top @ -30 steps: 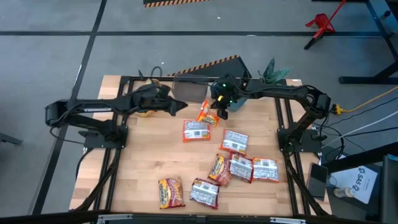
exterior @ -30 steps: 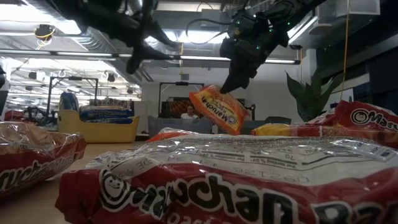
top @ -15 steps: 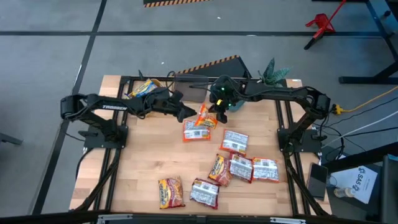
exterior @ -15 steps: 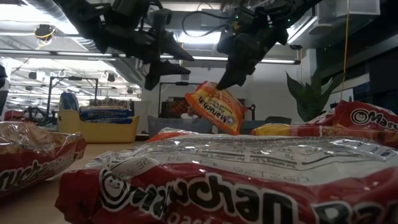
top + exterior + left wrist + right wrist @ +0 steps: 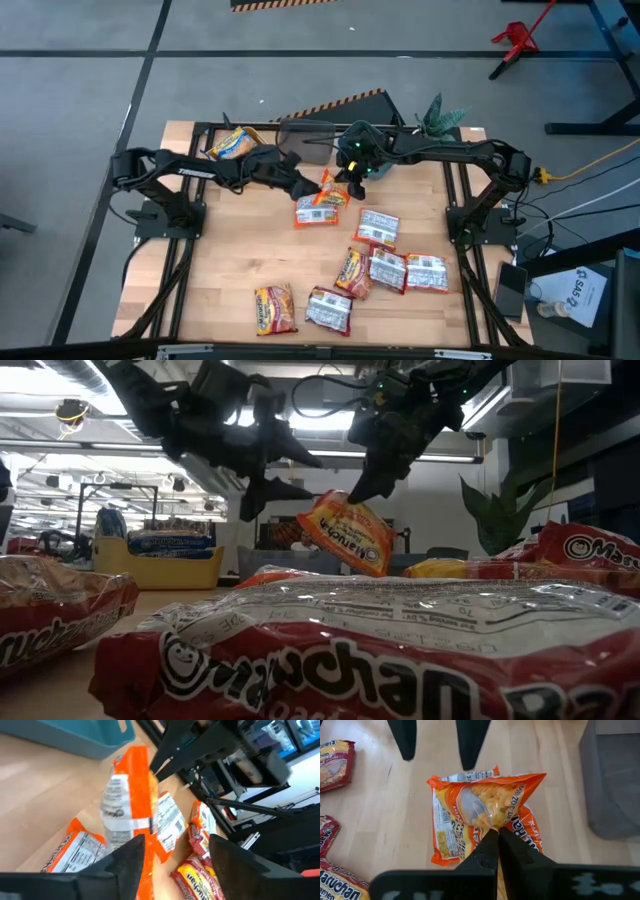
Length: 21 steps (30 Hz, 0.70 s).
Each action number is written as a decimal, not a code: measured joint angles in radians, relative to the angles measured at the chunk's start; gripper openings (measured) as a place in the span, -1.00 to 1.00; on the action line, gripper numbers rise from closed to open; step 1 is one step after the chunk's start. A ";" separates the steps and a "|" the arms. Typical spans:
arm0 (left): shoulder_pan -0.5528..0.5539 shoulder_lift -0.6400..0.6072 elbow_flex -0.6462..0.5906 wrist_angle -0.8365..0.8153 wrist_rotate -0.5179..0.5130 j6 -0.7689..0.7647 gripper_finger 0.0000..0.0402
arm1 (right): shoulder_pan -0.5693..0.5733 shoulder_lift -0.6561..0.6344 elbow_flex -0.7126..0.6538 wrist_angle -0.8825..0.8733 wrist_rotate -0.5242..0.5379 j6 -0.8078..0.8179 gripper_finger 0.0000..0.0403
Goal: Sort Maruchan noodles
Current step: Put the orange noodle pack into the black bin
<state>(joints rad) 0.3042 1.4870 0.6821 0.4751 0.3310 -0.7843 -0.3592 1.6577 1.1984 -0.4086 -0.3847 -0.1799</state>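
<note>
The right gripper [image 5: 497, 836] is clenched on the top edge of 1 orange noodle packet [image 5: 490, 802], holding it in the air just above another orange packet [image 5: 314, 210] lying flat on the table [image 5: 230, 270]. The left gripper [image 5: 308, 186] is spread wide right beside the hanging packet, not touching it.

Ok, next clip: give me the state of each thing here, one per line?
Right claw: shut on the orange packet, above the table.
Orange packet: pinched by one edge, hanging tilted.
Left claw: open, beside the hanging packet, holding nothing.
Second orange packet: flat on the table under the hanging one.
Red packets: lying loose on the table.
Yellow bin: holds packets.
</note>
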 joint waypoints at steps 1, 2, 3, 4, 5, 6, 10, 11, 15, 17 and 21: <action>0.000 0.005 0.000 0.001 -0.003 -0.001 0.12 | 0.000 0.000 0.000 -0.001 0.000 0.000 -1.00; 0.000 0.009 0.000 0.007 -0.009 -0.002 0.17 | 0.000 0.000 0.000 -0.002 0.000 0.000 -1.00; 0.000 0.012 0.000 0.008 -0.013 -0.002 0.22 | 0.000 0.000 0.000 -0.005 0.000 0.000 -1.00; 0.001 0.013 0.000 0.003 -0.016 -0.001 0.26 | 0.000 0.000 0.000 -0.008 0.000 0.000 -1.00; 0.004 0.013 0.000 -0.001 -0.025 -0.001 0.30 | 0.000 0.000 0.000 -0.013 0.000 0.000 -1.00; 0.005 0.013 0.000 -0.007 -0.043 0.000 0.33 | 0.000 0.000 0.000 -0.017 0.000 0.000 -1.00; 0.018 0.013 0.000 -0.026 -0.149 0.001 0.37 | 0.000 0.000 0.000 0.010 0.000 0.001 -1.00; 0.019 0.013 0.000 -0.024 -0.160 0.001 0.37 | 0.000 0.000 0.000 0.018 -0.001 0.010 -1.00; 0.016 0.029 0.000 -0.016 -0.164 0.001 0.36 | 0.000 0.000 0.000 0.042 -0.001 0.021 -1.00; 0.010 0.033 0.002 -0.009 -0.161 0.001 0.35 | 0.000 0.000 0.000 0.053 -0.001 0.021 -1.00; -0.008 0.058 0.025 -0.005 -0.160 0.010 0.35 | 0.000 0.000 0.000 0.066 -0.001 0.021 -1.00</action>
<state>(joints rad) 0.2958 1.5448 0.7074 0.4698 0.1709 -0.7741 -0.3592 1.6577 1.1988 -0.3429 -0.3855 -0.1592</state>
